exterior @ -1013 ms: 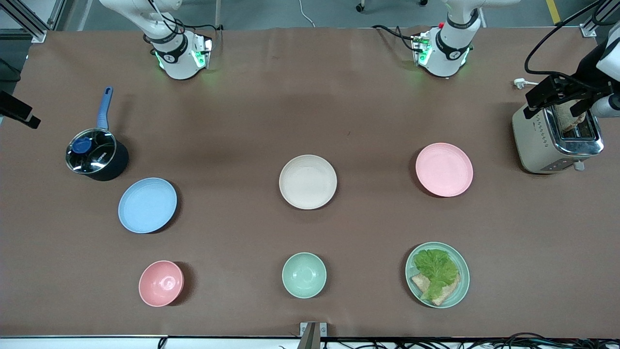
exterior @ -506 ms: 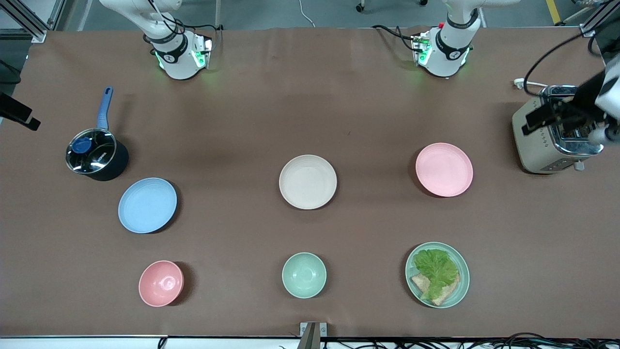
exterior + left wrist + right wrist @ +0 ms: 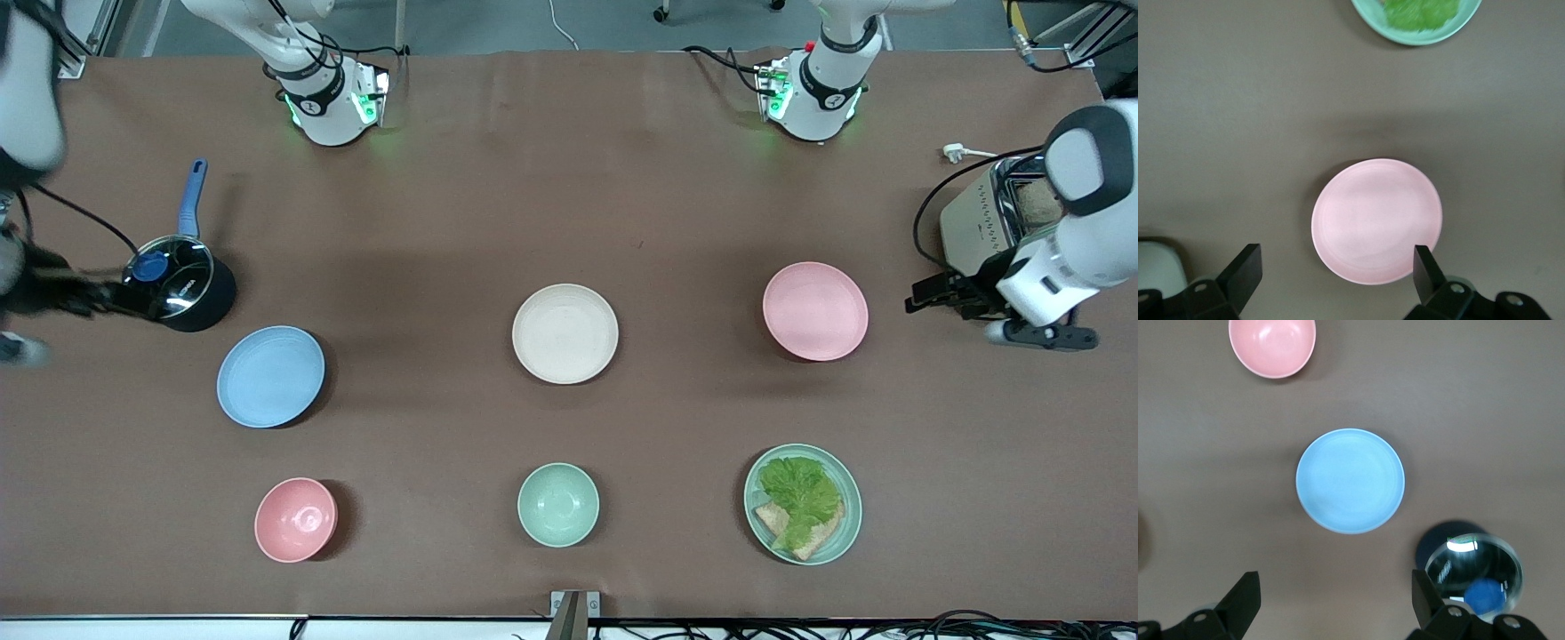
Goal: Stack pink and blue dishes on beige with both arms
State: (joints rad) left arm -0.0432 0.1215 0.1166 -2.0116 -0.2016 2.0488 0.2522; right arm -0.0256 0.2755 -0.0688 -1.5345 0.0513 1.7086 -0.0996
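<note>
Our left gripper [image 3: 925, 296] hangs with fingers apart over the table [image 3: 676, 196], at three o'clock from the pink plate [image 3: 815, 311] and beside the toaster [image 3: 978, 222]. Our right gripper [image 3: 84, 298], also spread wide, hovers by the saucepan [image 3: 178, 283], at ten o'clock from the blue plate [image 3: 271, 376]. The beige plate [image 3: 565, 333] lies between the two plates, all well apart.

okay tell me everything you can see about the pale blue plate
The pale blue plate is round, shallow and matte, with a low raised rim. It is empty and lies flat on the brown table toward the right arm's end, nearer the front camera than the lidded saucepan, farther than the pink bowl. Nothing touches it.
</note>
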